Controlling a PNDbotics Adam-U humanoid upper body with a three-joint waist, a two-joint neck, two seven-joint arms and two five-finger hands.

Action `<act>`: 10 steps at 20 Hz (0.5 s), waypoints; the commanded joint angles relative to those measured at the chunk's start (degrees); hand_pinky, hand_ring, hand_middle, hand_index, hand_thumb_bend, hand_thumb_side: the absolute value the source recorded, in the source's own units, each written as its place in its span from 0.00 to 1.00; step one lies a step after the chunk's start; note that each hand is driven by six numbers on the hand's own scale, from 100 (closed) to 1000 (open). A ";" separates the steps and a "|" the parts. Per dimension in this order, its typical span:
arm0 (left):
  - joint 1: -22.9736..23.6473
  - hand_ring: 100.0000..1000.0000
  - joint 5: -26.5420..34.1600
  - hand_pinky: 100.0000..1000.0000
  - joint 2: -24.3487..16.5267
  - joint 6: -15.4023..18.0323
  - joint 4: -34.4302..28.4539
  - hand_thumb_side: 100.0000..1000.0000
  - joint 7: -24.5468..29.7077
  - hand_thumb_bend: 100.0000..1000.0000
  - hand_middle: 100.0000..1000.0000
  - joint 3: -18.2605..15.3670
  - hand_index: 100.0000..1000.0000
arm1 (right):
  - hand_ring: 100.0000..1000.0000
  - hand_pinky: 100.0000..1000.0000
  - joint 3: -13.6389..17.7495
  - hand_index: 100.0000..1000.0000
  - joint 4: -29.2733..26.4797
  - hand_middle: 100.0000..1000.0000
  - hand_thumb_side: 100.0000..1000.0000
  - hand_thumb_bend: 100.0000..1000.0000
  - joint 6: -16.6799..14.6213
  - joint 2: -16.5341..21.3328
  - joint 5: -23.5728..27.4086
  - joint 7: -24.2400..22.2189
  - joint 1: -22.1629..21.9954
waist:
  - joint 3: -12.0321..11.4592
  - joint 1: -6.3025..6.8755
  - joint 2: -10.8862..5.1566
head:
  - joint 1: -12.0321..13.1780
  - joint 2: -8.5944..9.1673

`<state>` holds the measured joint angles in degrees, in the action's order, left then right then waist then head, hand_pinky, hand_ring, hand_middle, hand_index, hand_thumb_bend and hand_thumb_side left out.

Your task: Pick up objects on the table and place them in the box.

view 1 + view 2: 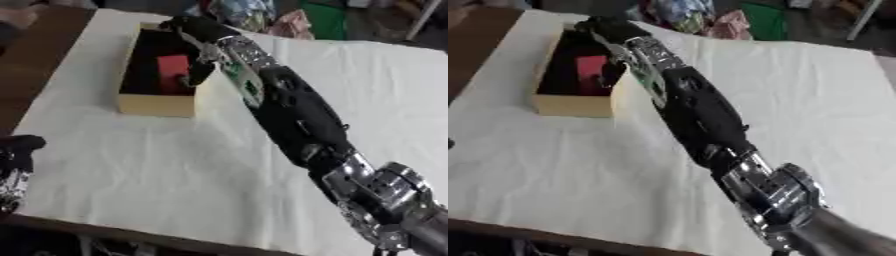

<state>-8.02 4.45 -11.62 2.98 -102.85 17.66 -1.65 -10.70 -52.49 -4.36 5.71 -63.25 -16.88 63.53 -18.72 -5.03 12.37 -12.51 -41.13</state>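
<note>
Right hand (194, 31): I have it over the box (157, 104); grip unreadable.
Box: red block (173, 70) inside.
Left hand (16, 162): lower left, fingers unclear.

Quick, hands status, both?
Right hand: over the tan cardboard box, above a red block; grip cannot be told.
Left hand: lower left; cannot be told.

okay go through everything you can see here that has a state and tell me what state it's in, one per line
box: open-topped, upright on the table, dark inside.
red object: inside the box.
right hand: reaching over the box; whether it grips anything cannot be told.
left hand: idle at the table's left edge, holding nothing.
table: covered with a white cloth.
</note>
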 commanded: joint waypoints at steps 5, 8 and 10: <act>-0.23 0.81 0.37 1.00 -0.63 0.07 -0.80 0.25 0.17 0.00 0.68 0.03 0.74 | 1.00 0.85 -0.41 1.00 -2.98 0.92 0.04 0.36 -0.97 0.83 0.42 -0.10 1.12 | 0.34 0.74 -1.00 | 0.02 0.38; 0.07 0.81 0.33 1.00 -0.66 0.07 -0.76 0.24 0.02 0.00 0.68 -0.14 0.73 | 1.00 0.84 -0.03 0.99 -4.45 0.90 0.00 0.34 -1.08 1.97 1.37 0.45 1.31 | 0.92 0.92 -1.24 | 0.30 0.14; 0.21 0.81 0.30 1.00 -0.65 0.09 -0.74 0.24 -0.12 0.00 0.68 -0.26 0.73 | 1.00 0.84 0.17 0.99 -6.33 0.90 0.00 0.34 -0.93 3.52 2.87 0.96 1.07 | 1.40 0.97 -1.34 | 0.62 0.05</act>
<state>-7.56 4.45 -11.60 2.99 -102.83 17.63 -1.68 -10.94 -56.61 -5.29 7.34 -61.33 -16.33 63.50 -17.23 -4.66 12.13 -12.11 -41.18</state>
